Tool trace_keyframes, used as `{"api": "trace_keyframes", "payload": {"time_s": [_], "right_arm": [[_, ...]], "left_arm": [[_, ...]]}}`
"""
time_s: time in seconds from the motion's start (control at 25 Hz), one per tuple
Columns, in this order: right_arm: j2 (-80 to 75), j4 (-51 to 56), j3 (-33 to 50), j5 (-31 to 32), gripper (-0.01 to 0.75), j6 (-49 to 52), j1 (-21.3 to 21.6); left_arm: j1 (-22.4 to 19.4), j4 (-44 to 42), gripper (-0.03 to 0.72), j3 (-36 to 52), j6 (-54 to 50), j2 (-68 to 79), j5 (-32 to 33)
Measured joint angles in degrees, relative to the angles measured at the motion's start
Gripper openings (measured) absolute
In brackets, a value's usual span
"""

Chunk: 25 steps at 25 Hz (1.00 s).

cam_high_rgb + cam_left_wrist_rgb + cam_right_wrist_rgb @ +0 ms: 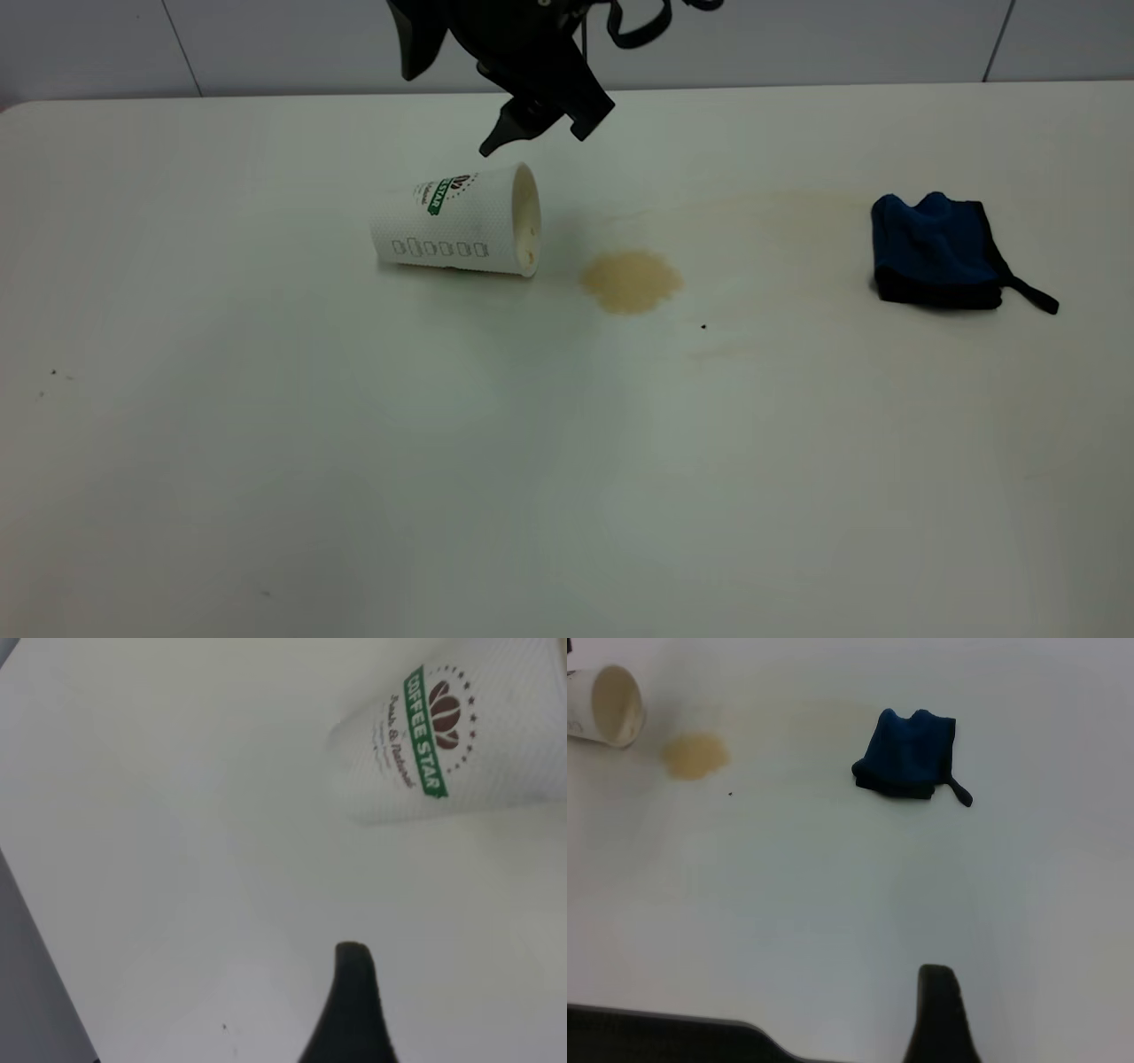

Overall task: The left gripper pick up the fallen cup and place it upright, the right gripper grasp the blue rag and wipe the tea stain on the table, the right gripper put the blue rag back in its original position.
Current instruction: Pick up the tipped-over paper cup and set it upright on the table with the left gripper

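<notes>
A: When judging from the near edge outward, hard to call any step finished. Nearest, only a bare stretch of the large smooth white tabletop [354,496], with faint tan smears and a few tiny dark specks.

B: Agreed. Further in, the pale tan-brown roundish tea stain [631,280], not wiped at all. Just beside it, the tall white textured paper cup [461,226] with the green "COFFEE" banner, lying on its side, open mouth turned toward the stain but not touching it.

A: And well apart to the right, the small dark blue cloth [939,252] with black edging and a thin strap tail. Folded, untouched, presumably already at the spot for the later return.

B: Then above and just behind the cup, the black left claw [539,137] with angular fingers. Spread wide, holding nothing, clear of the cup. Probably lined up to go down for the grasp.

A: And the black right claw [939,1019]? Visible only to its own wrist camera, high over the table, well away from the cloth. Wide or narrow, cannot tell.

B: So everything left to do: standing the cup upright, taking the cloth, wiping, returning it. Farthest, the rounded back edge of the table, then a pale grey panelled wall [797,35] with thin dark seams.
</notes>
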<state>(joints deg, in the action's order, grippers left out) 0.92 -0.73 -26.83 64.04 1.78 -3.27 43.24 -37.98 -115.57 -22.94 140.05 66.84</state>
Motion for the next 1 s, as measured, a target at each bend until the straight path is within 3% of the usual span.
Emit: {"api": "trace_keyframes", "payload": {"time_s": [0.48, 1.0], "right_arm": [[0.00, 0.00, 0.00, 0.00, 0.585, 0.00, 0.00], [0.00, 0.00, 0.00, 0.00, 0.585, 0.00, 0.00]], "left_arm": [[0.25, -2.19, 0.646, -11.49, -0.93, 12.04, -0.18], [-0.86, -7.39, 0.592, -13.02, -9.63, 16.51, -6.81]]}}
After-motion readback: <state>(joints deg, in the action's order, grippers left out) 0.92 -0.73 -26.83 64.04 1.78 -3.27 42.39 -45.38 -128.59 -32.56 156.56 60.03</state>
